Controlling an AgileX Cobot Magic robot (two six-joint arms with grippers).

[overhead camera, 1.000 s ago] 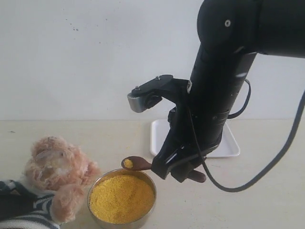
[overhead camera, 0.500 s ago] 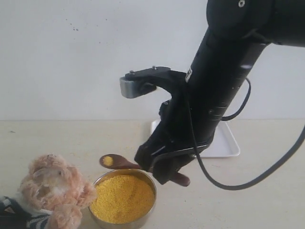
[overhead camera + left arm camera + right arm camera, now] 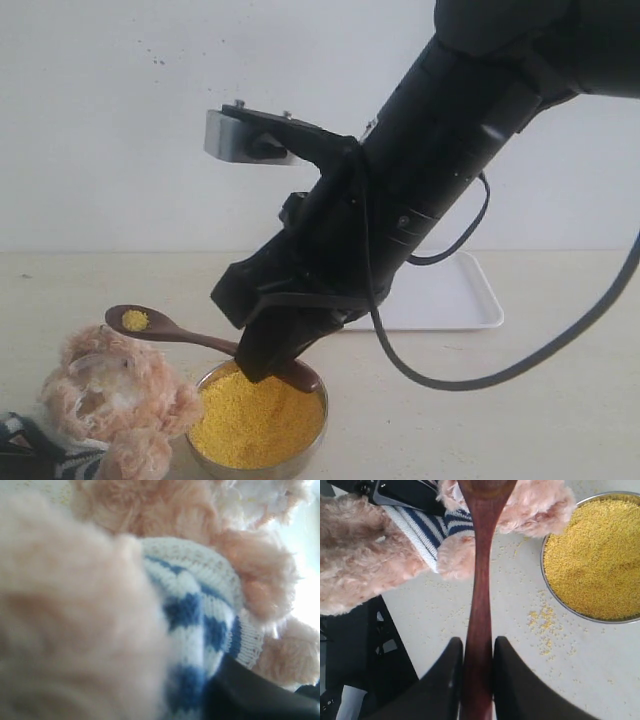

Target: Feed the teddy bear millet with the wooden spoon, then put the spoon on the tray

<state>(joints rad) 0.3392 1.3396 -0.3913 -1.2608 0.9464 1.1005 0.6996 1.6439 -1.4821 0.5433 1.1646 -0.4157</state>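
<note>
Right end effector (image 3: 477,646) clenched on spoon (image 3: 165,328) handle. Millet (image 3: 134,320) load hovers at bear's (image 3: 110,390) 12 o'clock (bear at metal bowl's (image 3: 312,440) 9). Left end effector (image 3: 402,491): gripping bear's sweater. Risk: any tilt spills grains onto counter (image 3: 560,400).

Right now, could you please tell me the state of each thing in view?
wooden spoon: clamped in the right gripper's jaws, a few yellow grains on its tip.
millet: fills the metal bowl, some grains spilled on the table.
teddy bear: beside the bowl, head just under the spoon's tip.
tray: flat on the table, spoon not on it.
</note>
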